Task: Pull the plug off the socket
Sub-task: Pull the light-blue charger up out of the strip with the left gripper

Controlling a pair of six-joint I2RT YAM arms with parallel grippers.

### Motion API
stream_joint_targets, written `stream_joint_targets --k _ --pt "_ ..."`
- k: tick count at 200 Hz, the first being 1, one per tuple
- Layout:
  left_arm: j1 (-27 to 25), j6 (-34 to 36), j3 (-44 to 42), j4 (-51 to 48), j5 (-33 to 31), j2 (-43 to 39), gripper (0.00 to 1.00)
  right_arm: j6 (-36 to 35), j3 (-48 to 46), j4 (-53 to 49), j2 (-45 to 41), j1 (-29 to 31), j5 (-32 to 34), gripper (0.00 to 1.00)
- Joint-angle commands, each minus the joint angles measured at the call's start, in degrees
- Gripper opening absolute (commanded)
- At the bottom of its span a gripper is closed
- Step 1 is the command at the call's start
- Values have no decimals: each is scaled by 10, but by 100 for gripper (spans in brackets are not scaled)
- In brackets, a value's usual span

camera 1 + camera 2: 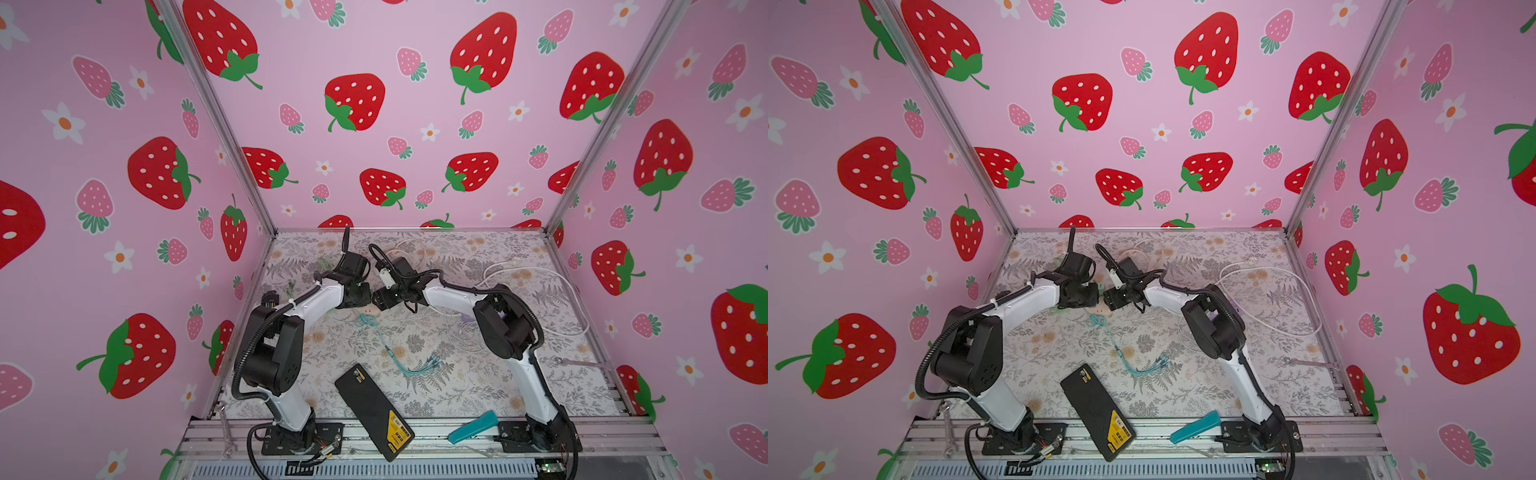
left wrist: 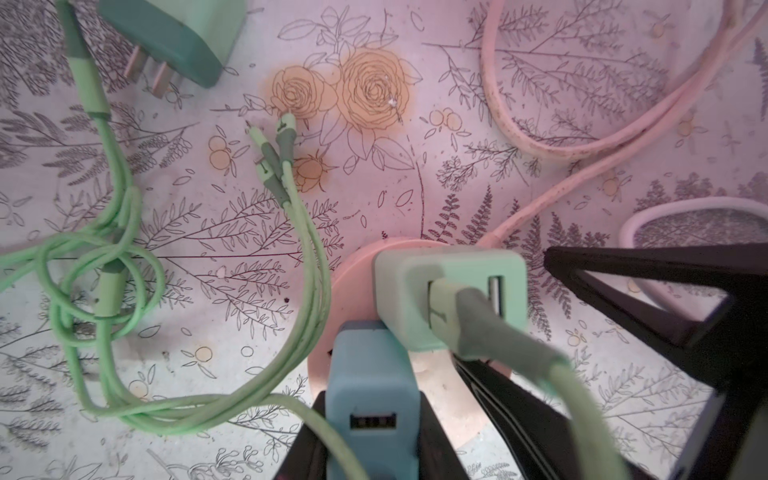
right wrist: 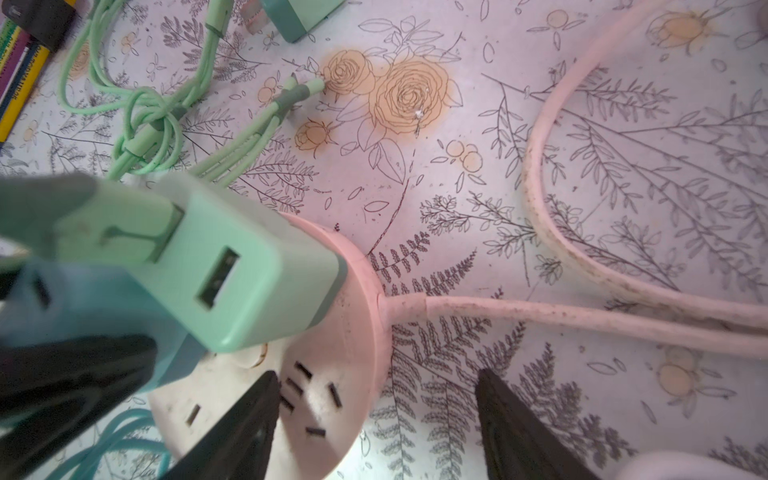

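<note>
The floral table mat [image 3: 602, 174] carries the round pink socket [image 3: 359, 299] near its middle, between the two arms, with its pink cord [image 3: 582, 320] trailing away. A mint USB charger [image 3: 249, 286] and a blue USB charger [image 2: 370, 390] stand touching on the socket's face. The left gripper [image 2: 390, 382] is clamped on the blue USB charger. The right gripper [image 3: 378, 374] has its jaws apart, straddling the socket's rim.

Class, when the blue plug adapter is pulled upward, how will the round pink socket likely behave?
The round pink plastic socket looks light and lies loose, so it would probably lift with the blue plug adapter unless held down. Its pink cord curves slackly, likely anchoring little.
</note>
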Motion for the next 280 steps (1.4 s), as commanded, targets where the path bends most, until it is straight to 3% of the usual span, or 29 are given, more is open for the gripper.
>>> stream_joint_targets --k 1,58,127,188,249,280 --pt "-41 21 52 -46 15 -14 8 -21 -54 -122 92 -2 113 76" --pt "-53 32 70 -70 -29 3 8 -20 -53 -121 96 -1 116 75" --pt "-53 29 76 -75 -24 -15 7 -21 -52 -123 99 -2 114 75" --pt "-20 25 66 -106 -9 -110 7 -20 -51 -123 96 -2 110 76" --pt "1 53 122 -223 -47 -219 7 -20 -52 -121 96 -2 107 76" --pt "38 62 144 -283 -48 -264 8 -21 -53 -121 92 -1 105 76"
